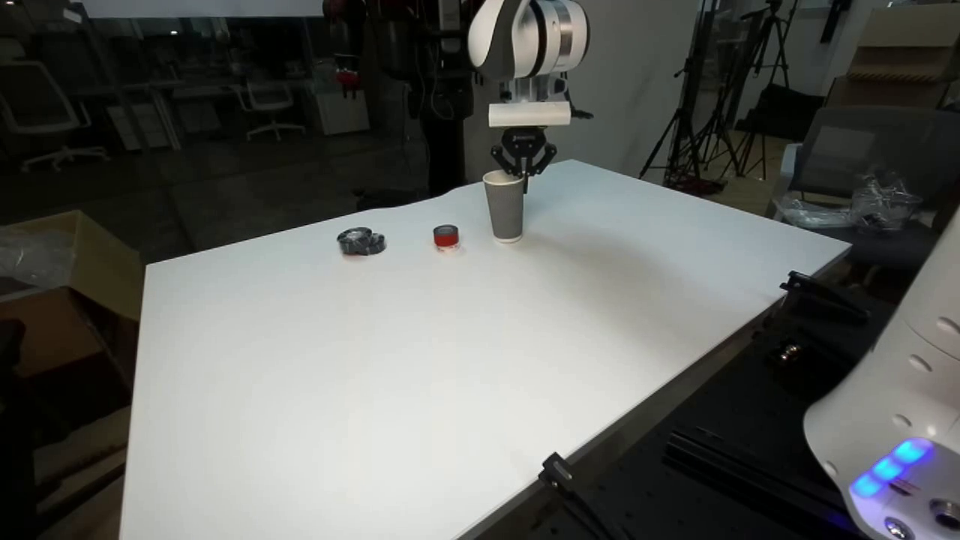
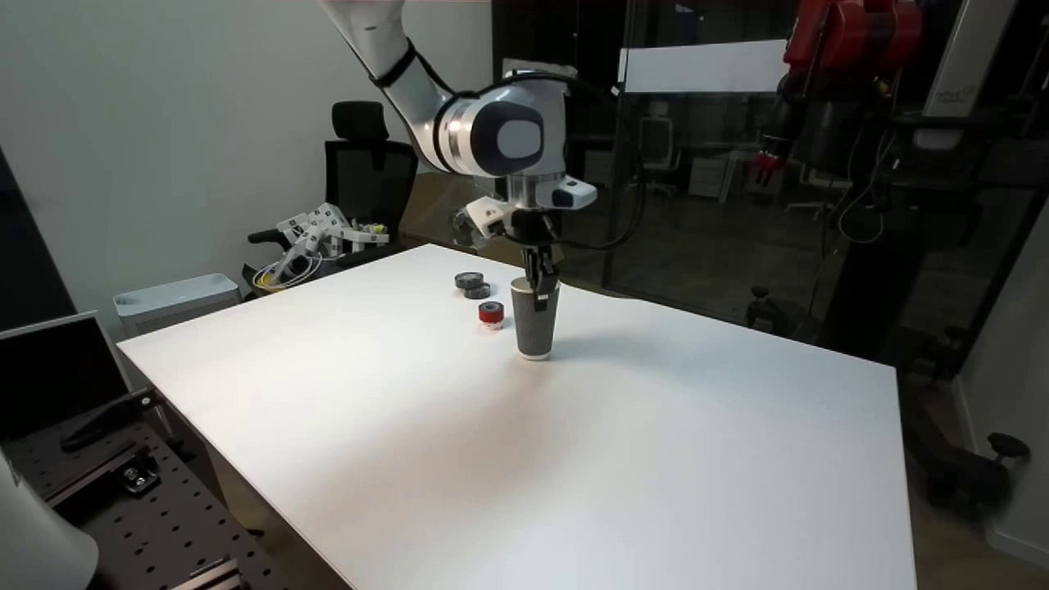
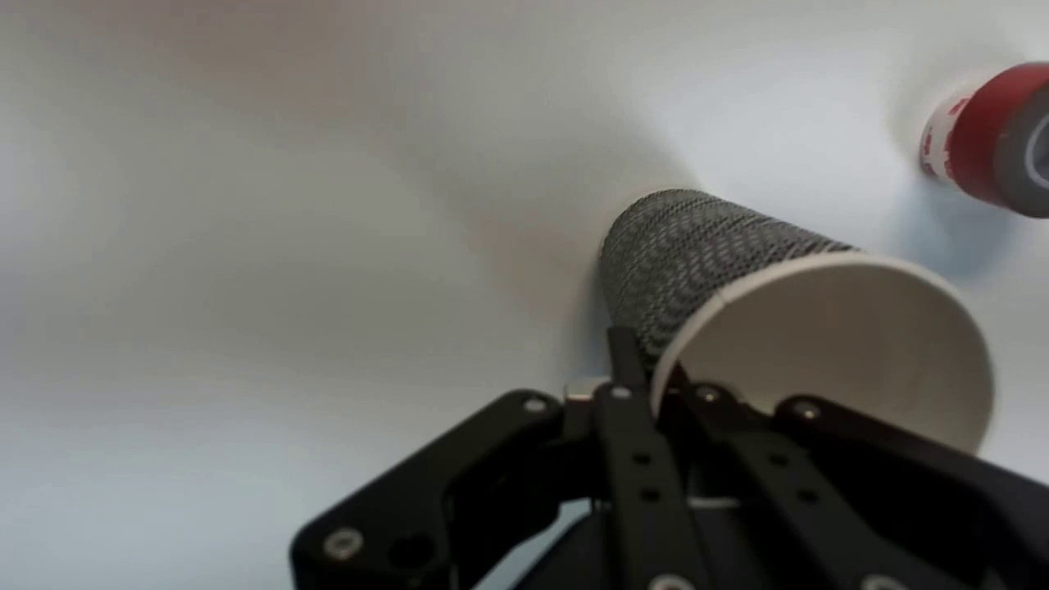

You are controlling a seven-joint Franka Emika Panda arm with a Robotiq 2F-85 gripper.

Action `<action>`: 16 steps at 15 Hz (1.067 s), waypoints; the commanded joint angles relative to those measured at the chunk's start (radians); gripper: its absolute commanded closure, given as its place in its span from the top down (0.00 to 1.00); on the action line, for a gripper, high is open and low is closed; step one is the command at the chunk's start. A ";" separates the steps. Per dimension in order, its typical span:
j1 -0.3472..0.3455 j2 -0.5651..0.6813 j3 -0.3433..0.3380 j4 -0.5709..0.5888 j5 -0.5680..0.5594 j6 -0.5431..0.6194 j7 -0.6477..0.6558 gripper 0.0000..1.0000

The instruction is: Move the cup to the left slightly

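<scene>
White worktop (image 1: 315, 375), cup (image 1: 506, 210) held by one side of its rim

Left to right in an exterior view: cardboard box (image 1: 52, 330) beyond the worktop's left side, dark tape rolls (image 1: 361, 241), red tape roll (image 1: 446, 238), then the cup. It stands upright, base on the surface, toward the far edge

End effector (image 1: 524, 182) is at the cup's right side there. Wrist view has the fingers (image 3: 626, 356) nearly together, one outside the wall, one inside, rim between them, so I read it as pinching the cup. Squeeze force: can't tell

Further right, grey chair (image 1: 874, 161), then white robot base (image 1: 892, 390) low in the corner

Handling, my guess: paper, very light, no contents visible in what shows of the inside. Ribbed outside should grip well, inside looks smoother. Thin wall, will dent or crease, so go easy on force. Rim adds stiffness, so a pinch there suits a short shift. Mid-body would be steadier but easier to crush

Risk: one-sided hold up high, narrow base, quick drag could tip or swivel it. Red tape roll is nearest on its left in both exterior views, don't run into it
</scene>
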 commanded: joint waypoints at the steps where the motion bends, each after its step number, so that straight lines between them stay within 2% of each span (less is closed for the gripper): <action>1: 0.055 -0.080 -0.004 -0.130 -0.022 0.049 0.064 0.01; 7: 0.086 -0.154 0.002 -0.252 -0.008 0.105 0.093 0.01; 15: 0.073 -0.186 0.014 -0.299 0.017 0.126 0.090 0.01; 16: 0.072 -0.187 0.014 -0.301 0.019 0.126 0.089 0.29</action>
